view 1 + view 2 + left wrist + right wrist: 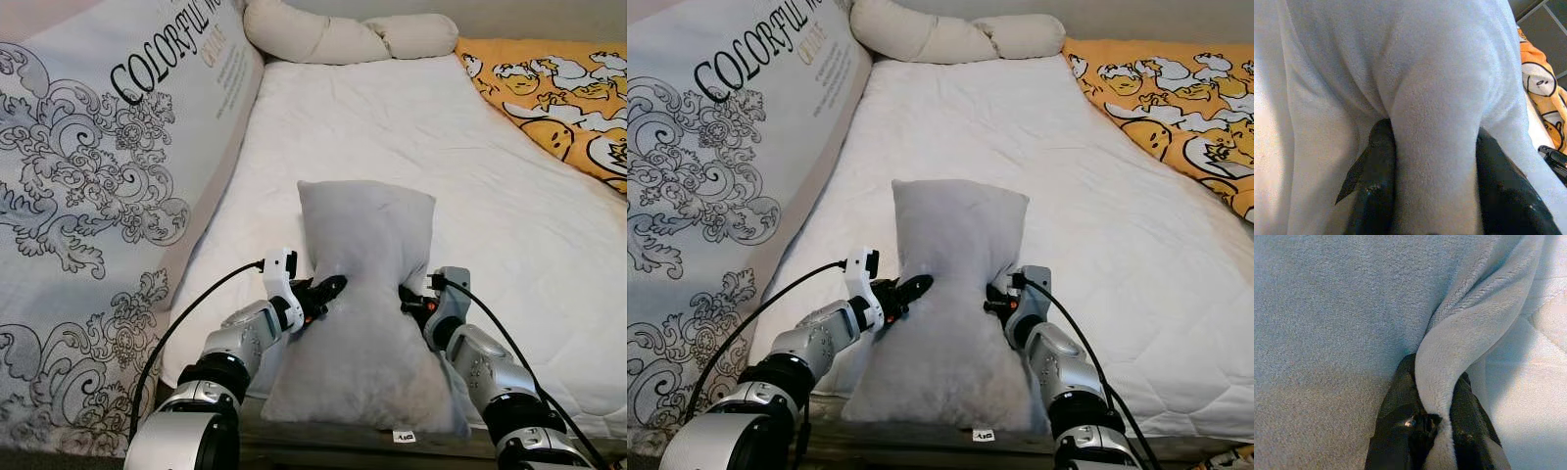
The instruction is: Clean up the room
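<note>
A: Grey fleece — one pillow (364, 294) lies flat at the near edge of the bed (411, 137), pinched at its waist from both sides. Left end effector (325, 291) and right end effector (412, 297) are each closed on a fold of its cover; both wrist views show fabric clamped between the fingers.

B: Step in hand?

A: Judged as carrying the pillow to its place — probably the head of the bed. The next move calls for an even lift from both arms, so neither fold slips.

B: Count?

A: One grey pillow, one long cream bolster (343, 37), one yellow patterned blanket (558, 93), one printed mattress (108, 196) leaning beside the bed.
</note>
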Motion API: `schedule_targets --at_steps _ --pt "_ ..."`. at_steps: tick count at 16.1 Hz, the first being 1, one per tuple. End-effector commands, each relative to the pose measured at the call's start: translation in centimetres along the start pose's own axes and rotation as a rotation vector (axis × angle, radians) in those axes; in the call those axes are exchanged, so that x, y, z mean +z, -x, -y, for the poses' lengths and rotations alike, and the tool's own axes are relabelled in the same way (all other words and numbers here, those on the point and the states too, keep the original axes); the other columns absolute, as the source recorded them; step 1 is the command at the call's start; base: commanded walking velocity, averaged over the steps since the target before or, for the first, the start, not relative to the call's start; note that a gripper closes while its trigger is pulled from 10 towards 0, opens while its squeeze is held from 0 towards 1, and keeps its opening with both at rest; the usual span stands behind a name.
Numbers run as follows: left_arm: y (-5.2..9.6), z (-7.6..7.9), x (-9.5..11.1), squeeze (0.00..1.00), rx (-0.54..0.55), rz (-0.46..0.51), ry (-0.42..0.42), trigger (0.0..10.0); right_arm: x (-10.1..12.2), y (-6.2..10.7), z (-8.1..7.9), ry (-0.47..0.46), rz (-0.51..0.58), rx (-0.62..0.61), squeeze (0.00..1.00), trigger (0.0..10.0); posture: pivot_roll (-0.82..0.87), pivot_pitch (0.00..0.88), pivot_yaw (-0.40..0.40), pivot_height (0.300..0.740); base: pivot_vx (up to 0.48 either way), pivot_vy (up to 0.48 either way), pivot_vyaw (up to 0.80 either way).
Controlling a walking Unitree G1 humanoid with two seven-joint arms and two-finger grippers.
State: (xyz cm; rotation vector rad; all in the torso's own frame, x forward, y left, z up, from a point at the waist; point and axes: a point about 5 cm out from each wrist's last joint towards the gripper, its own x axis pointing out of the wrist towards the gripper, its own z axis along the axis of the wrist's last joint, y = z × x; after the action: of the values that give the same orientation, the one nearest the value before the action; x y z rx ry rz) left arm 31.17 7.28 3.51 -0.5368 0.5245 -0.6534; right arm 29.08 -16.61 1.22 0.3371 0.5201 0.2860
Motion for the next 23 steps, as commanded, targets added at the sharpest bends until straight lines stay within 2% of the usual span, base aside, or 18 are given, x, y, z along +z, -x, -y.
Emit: schedule_targets --at_steps 1,3,5,6,7,10,11,14,15,16,18,20,21,22,23 --pt "-0.2 0.2 -1.4 0.00 0.006 -0.069 -0.002 0.0 -1.8 -0.5 -1.6 -0.006 -0.077 0.059 0.00 0.0 -0.03 0.000 0.080 0.740 0.000 0.000 0.00" --pt "-0.2 0.2 -1.4 0.00 0.007 -0.067 -0.004 0.0 -1.8 -0.6 -1.7 -0.006 -0.075 0.060 0.00 0.0 -0.03 0.000 0.080 0.740 0.000 0.000 0.00" --pt "-0.3 0.3 -0.9 0.00 0.015 -0.051 -0.050 0.0 -1.3 -0.7 -1.9 -0.003 -0.061 0.063 0.00 0.0 -0.03 0.000 0.080 0.740 0.000 0.000 0.00" --pt "-0.5 0.5 0.0 0.00 0.017 -0.023 -0.099 0.0 -0.4 -0.9 -2.1 0.002 -0.030 0.062 0.00 0.0 -0.03 0.000 0.083 0.740 0.000 0.000 0.00" --pt "-0.5 0.5 0.0 0.00 0.017 -0.023 -0.099 0.0 -0.4 -0.9 -2.1 0.002 -0.030 0.062 0.00 0.0 -0.03 0.000 0.083 0.740 0.000 0.000 0.00" --pt "-0.7 0.9 2.5 0.00 0.031 0.065 -0.165 0.0 1.2 -1.3 -2.6 0.012 0.029 0.077 0.00 0.0 -0.03 0.000 0.086 0.740 0.000 0.000 0.00" --pt "-0.7 1.7 5.2 0.00 0.015 0.152 -0.213 0.0 2.8 -1.4 -3.1 0.014 0.108 0.081 0.00 0.0 -0.03 0.000 0.085 0.740 0.000 0.000 0.00" --pt "-0.4 3.0 7.3 0.00 -0.019 0.237 -0.283 0.0 5.0 -1.1 -3.7 -0.003 0.236 0.087 0.00 0.0 -0.02 0.000 0.076 0.740 0.000 0.000 0.00" --pt "-0.2 3.3 7.8 0.00 -0.015 0.262 -0.333 0.0 5.9 -0.9 -4.0 -0.004 0.285 0.088 0.00 0.0 -0.03 0.000 0.077 0.740 0.000 0.000 0.00" --pt "0.0 3.5 8.0 0.00 -0.009 0.272 -0.361 0.0 6.3 -0.8 -4.1 -0.004 0.307 0.087 0.00 0.0 -0.03 0.000 0.078 0.740 0.000 0.000 0.00" --pt "0.8 3.5 7.9 0.00 0.023 0.264 -0.494 0.0 7.1 -0.4 -4.8 -0.022 0.363 0.085 0.00 0.0 -0.03 0.000 0.084 0.740 0.000 0.000 0.00" --pt "1.0 3.4 7.3 0.00 0.048 0.248 -0.532 0.0 6.6 -0.1 -5.1 0.001 0.352 0.082 0.00 0.0 -0.04 0.000 0.085 0.740 0.000 0.000 0.00" --pt "1.1 3.5 6.9 0.00 0.105 0.269 -0.587 0.0 6.2 0.3 -4.8 0.043 0.370 0.003 0.00 10.0 -0.03 0.000 0.084 0.740 0.000 0.000 0.00" --pt "1.2 3.4 6.8 0.00 0.137 0.270 -0.601 10.0 6.2 0.4 -4.6 0.034 0.375 -0.015 0.00 10.0 -0.04 0.000 0.086 0.740 0.000 0.000 0.00" --pt "1.4 3.3 6.8 0.00 0.174 0.285 -0.608 10.0 6.4 0.7 -4.4 0.029 0.385 -0.039 0.00 10.0 -0.04 0.000 0.086 0.740 0.000 0.000 0.00"
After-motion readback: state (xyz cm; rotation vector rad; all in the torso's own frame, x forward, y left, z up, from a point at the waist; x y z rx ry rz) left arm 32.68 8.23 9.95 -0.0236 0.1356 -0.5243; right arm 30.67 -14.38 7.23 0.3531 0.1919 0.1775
